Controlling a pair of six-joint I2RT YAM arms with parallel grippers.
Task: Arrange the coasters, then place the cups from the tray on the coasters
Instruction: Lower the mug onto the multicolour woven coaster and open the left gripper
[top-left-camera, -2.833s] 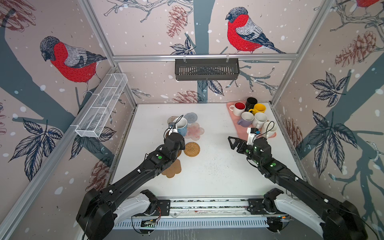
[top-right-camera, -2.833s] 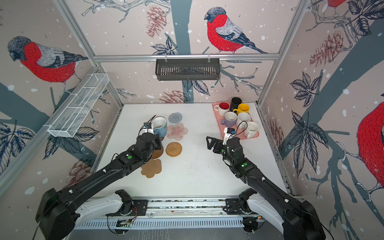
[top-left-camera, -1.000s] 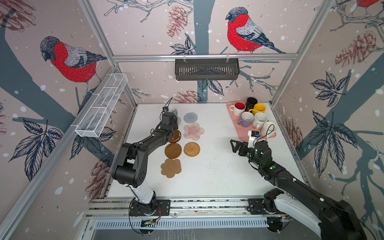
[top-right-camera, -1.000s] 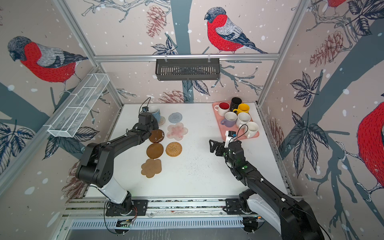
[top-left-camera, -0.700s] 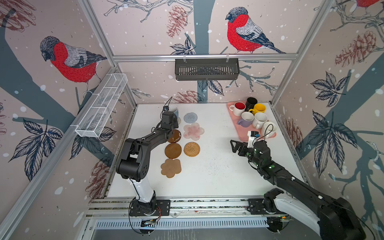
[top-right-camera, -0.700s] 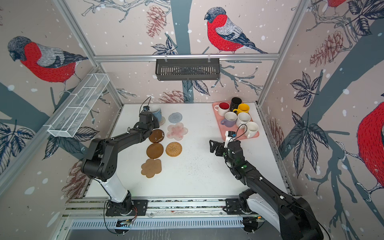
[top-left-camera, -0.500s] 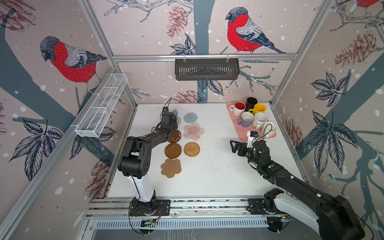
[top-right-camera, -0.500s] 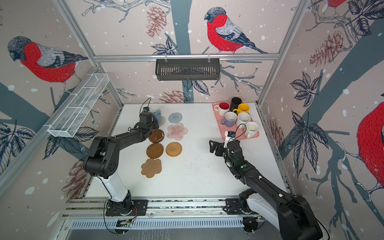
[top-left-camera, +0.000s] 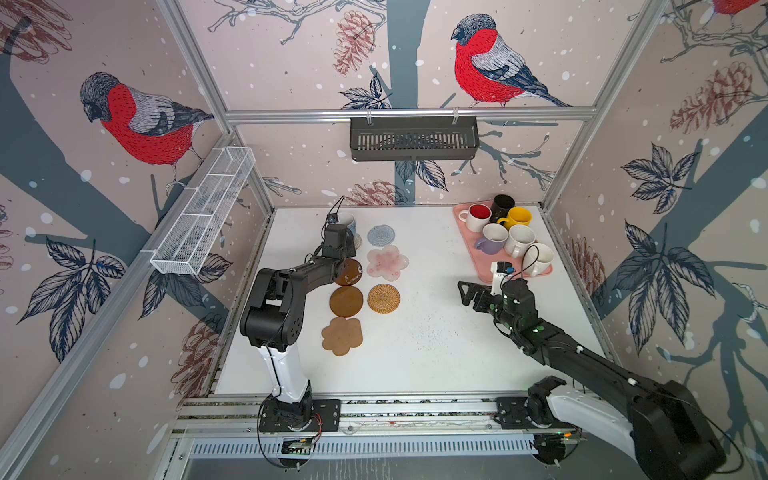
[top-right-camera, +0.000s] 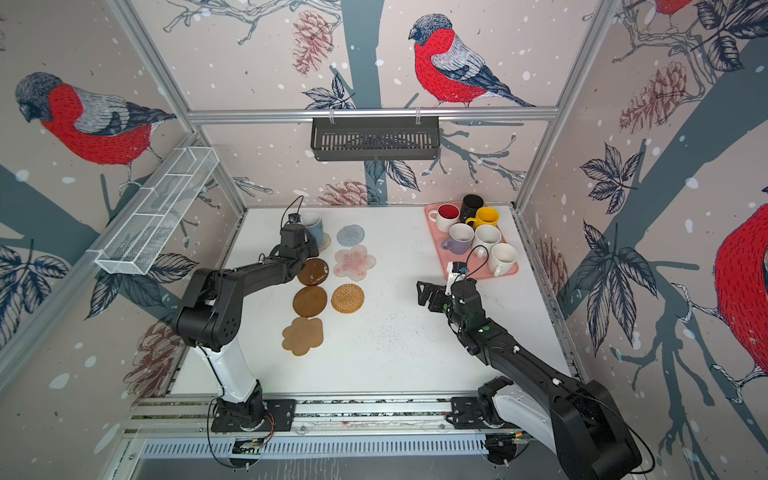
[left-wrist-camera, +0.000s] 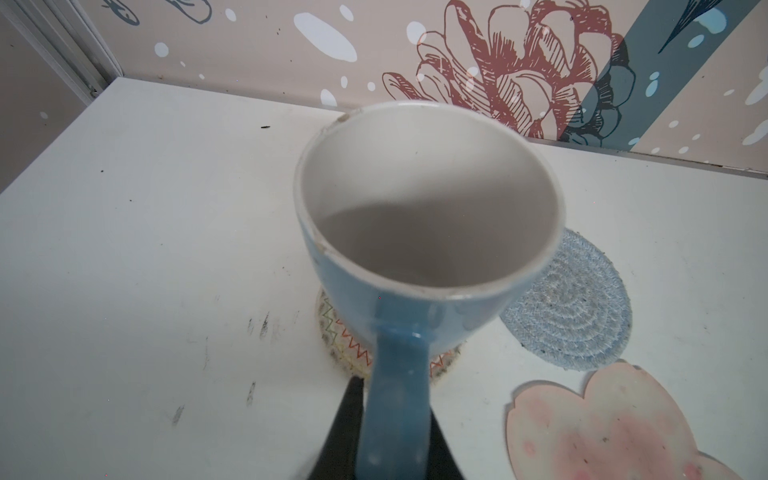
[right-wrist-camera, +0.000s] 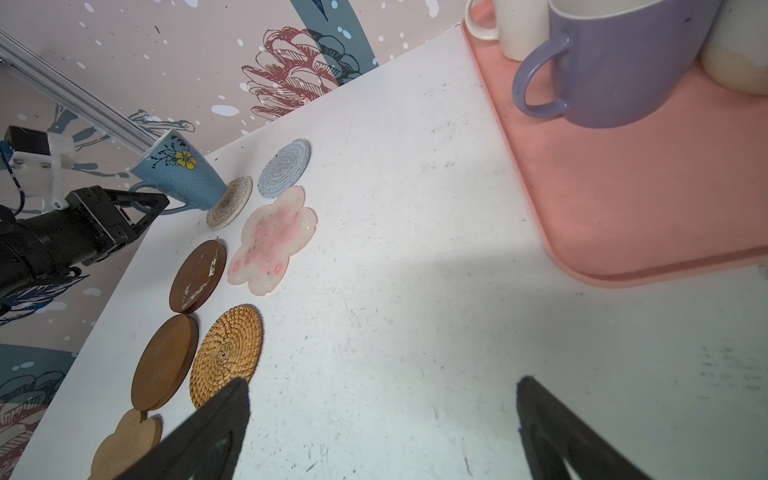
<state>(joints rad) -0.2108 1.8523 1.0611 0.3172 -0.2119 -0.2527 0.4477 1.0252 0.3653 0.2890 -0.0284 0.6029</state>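
Hidden: in both top views the jaws of the left gripper (left-wrist-camera: 395, 432) and the mug handle are masked by the wrist body. The beige woven coaster (left-wrist-camera: 347, 343) is mostly covered by the light blue mug (top-left-camera: 347, 221). In the left wrist view only two dark finger wedges are seen, cut off at the frame edge. In the right wrist view the cork flower coaster (right-wrist-camera: 124, 440) is clipped by a finger and the frame. Of the load on the tray (right-wrist-camera: 623, 199), only the lavender mug (right-wrist-camera: 623, 70) is seen nearly whole there. The far brown disc (top-left-camera: 351, 272) is partly overlapped by the left arm.

Changed: a few seconds back the mug was carried nearer the front, by the pink flower coaster (top-left-camera: 387, 262). It is now parked at the far-left end of the coaster group, on the beige coaster. Over the last second no shift is noted. The right gripper (top-left-camera: 466, 291) is found where it was, just in front of the tray.

Orientation: the mug is upright, long axis vertical, mouth up. Its base is met by the coaster in the right wrist view. The handle is pointed back toward the left arm and clamped between nearly closed jaws. The right jaws are spread wide, nothing held, over the table (top-left-camera: 415, 353).
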